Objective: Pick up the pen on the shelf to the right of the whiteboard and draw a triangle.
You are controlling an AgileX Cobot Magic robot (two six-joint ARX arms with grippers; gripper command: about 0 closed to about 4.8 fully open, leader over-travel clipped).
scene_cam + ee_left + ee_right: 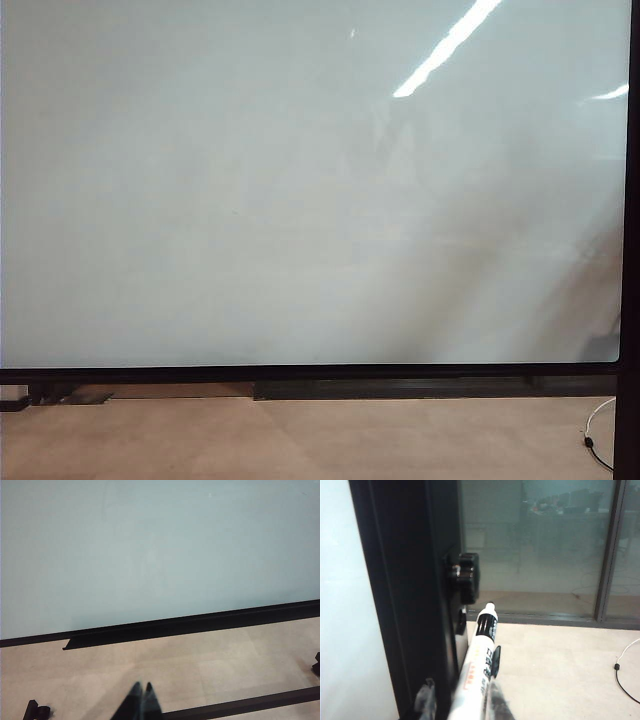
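- Exterior view: the whiteboard [300, 180] fills nearly the whole picture, pale and glossy, with ceiling lights reflected toward one o'clock. Its thin black frame [300, 374] runs along the lower edge and up the side at three o'clock. No drawn line shows on the board. Below lies the pale wood-look floor [300, 440], with a thin white cable [592, 432] curling near five o'clock. Neither of my pincers appears here.
- Left wrist view: my left pincer [142, 702] sits at six o'clock, its two dark fingertips pressed together, holding nothing. It hangs over the floor, well apart from the whiteboard [150, 550], which covers the upper half. A black ledge [165, 630] runs along the foot of the board.
- Right wrist view: my right pincer [456, 702] is at six o'clock, its translucent fingers on either side of the pen [479, 670]; whether they are truly clamped on the barrel I cannot tell. The pen is white with a black band and printed marks, pointing toward twelve o'clock. It lies just beside the whiteboard's black side frame [410, 590], near a black knob [465, 577] on that frame. Glass partitions [540, 545] stand beyond.
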